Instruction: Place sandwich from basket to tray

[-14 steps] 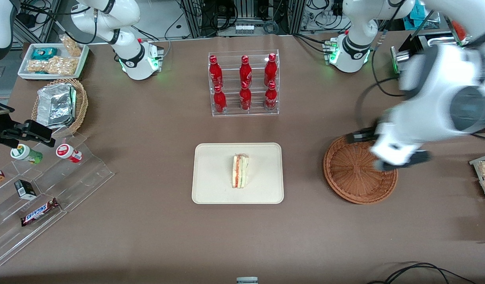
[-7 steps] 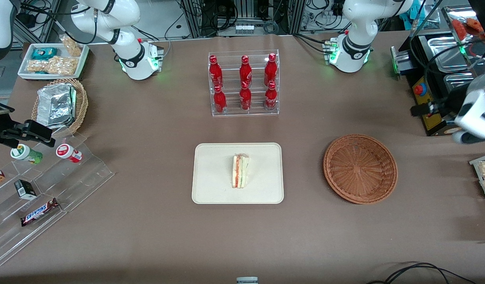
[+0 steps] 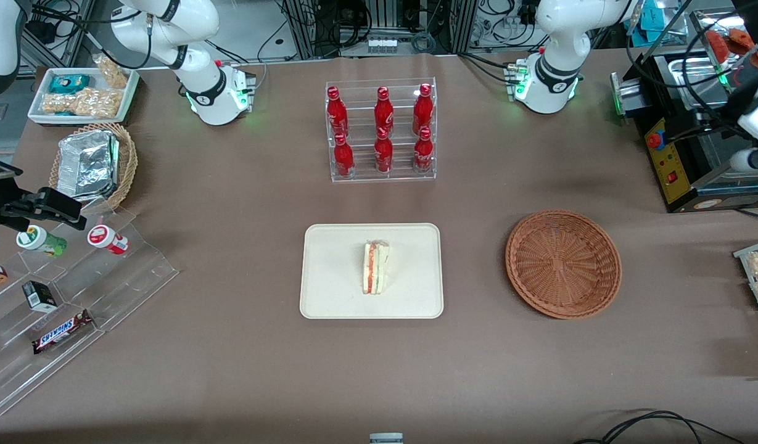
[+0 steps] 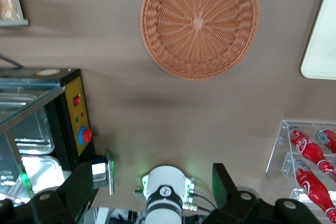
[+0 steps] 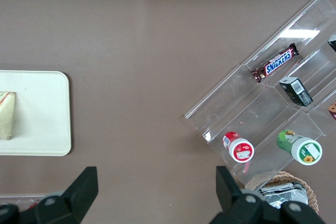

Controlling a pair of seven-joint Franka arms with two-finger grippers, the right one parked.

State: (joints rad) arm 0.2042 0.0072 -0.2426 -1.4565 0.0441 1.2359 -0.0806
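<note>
Sandwich (image 3: pixel 375 267) lies on cream tray (image 3: pixel 329 296), near centre. Wicker basket (image 3: pixel 562 263), at tray's 3 o'clock, holds nothing. Claw (image 4: pixel 152 192) high above tabletop (image 3: pixel 230 357), fingers apart, carrying nothing. Placement looks done; nothing left.

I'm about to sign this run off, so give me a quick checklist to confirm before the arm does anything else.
1. Triangular white-bread sandwich lies on the flat cream-beige tray: ok.
2. Round reddish-brown wicker basket holds nothing: ok.
3. Left arm's gripper is open and holds nothing: ok.
4. Gripper is raised above the table near the working arm's end, apart from basket and tray: ok.
5. Sandwich sits fully inside the tray's rim: ok.
</note>
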